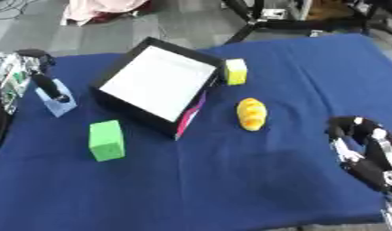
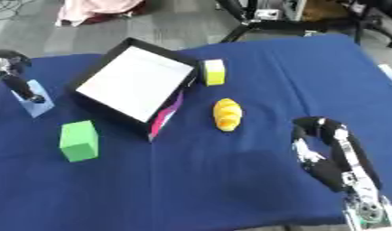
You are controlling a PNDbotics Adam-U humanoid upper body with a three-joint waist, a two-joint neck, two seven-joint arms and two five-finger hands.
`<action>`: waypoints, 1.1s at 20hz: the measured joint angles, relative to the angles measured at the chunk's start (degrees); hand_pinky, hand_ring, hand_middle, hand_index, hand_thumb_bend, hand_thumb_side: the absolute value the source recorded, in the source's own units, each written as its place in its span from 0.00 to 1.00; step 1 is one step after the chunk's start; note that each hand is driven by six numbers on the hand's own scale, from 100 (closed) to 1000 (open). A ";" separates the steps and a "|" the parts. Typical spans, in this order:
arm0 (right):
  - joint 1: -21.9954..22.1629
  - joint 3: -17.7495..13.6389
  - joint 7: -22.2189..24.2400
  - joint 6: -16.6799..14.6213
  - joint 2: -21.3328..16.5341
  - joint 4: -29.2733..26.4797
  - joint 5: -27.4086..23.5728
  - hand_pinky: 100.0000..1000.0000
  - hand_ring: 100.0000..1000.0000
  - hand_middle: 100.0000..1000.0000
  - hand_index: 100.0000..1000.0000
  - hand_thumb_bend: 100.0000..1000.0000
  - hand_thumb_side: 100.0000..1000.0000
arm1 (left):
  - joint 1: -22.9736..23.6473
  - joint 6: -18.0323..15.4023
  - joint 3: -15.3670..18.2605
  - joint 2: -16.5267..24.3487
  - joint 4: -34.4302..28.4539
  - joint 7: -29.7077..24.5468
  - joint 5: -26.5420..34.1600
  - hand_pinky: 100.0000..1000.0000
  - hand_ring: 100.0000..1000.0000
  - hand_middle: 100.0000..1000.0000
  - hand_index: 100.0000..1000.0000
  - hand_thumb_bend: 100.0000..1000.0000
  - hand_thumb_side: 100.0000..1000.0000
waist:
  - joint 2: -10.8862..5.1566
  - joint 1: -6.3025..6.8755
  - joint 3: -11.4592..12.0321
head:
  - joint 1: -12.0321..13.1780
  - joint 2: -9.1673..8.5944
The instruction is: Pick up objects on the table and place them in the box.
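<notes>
In the left eye view, we see our left hand (image 1: 50, 88) at the table's left edge with its dark fingers closed around a light blue block (image 1: 58, 103) that sits on the blue cloth (image 1: 231, 180), so we judge the step in hand to be the pickup of that block. The box (image 1: 156, 83), black-walled with a white floor, lies just right of it, tilted on the table, and nothing shows inside it yet. 3 other objects wait outside: a green block (image 1: 106, 140) in front of the box's near-left side, a yellow block (image 1: 235, 71) touching its far-right wall, and a yellow-orange bread-shaped object (image 1: 252, 113) near its right side. In the right eye view, our right hand (image 2: 316, 146) hangs at the lower right, well apart from every object, its fingers curled and holding nothing. From here, the next move seems to call for lifting the light blue block clear of the cloth, carrying it right over the box's near wall, and opening the fingers above the white floor.
</notes>
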 measured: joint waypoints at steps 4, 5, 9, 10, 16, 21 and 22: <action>0.00 0.00 0.05 -0.05 0.02 0.00 0.00 0.68 0.59 0.49 0.64 0.00 0.40 | 0.15 1.37 0.61 -0.14 1.07 1.78 0.07 0.85 0.72 0.73 0.91 0.43 0.13 | 0.00 0.00 0.00 | 0.00 0.00; 0.00 0.00 0.06 -0.06 0.04 0.00 0.00 0.68 0.59 0.49 0.64 0.00 0.40 | 0.32 1.64 0.73 -0.38 1.49 2.15 0.25 0.85 0.72 0.73 0.91 0.42 0.13 | 0.00 0.00 0.00 | 0.00 0.00; -0.02 0.00 0.07 -0.06 0.09 0.00 0.00 0.68 0.59 0.49 0.65 0.00 0.40 | 1.31 2.34 1.17 -1.17 3.20 3.11 1.34 0.84 0.71 0.72 0.89 0.40 0.12 | 0.00 0.00 0.01 | 0.01 0.00; -0.02 0.00 0.07 -0.06 0.12 0.00 0.00 0.68 0.59 0.49 0.65 0.00 0.40 | 1.60 2.41 1.30 -1.39 3.63 3.29 1.77 0.83 0.69 0.70 0.88 0.37 0.11 | 0.00 0.00 0.01 | 0.01 0.00; -0.03 0.00 0.08 -0.05 0.26 0.00 0.00 0.68 0.60 0.49 0.65 0.00 0.40 | 2.20 2.29 1.77 -1.51 4.17 4.97 3.83 0.73 0.49 0.45 0.67 0.21 0.11 | 0.00 0.00 0.05 | 0.03 0.00; -0.02 0.00 0.08 -0.05 0.27 0.00 0.00 0.68 0.60 0.49 0.64 0.00 0.40 | 2.09 2.13 1.74 -1.35 2.48 6.84 4.80 0.72 0.45 0.40 0.62 0.20 0.13 | 0.00 -0.01 0.13 | 0.02 0.00; -0.01 0.00 0.08 -0.05 0.27 0.00 0.00 0.68 0.60 0.49 0.65 0.00 0.40 | 1.58 2.06 1.72 -1.20 1.68 7.06 4.90 0.72 0.45 0.40 0.62 0.20 0.13 | 0.00 -0.01 0.18 | 0.02 0.00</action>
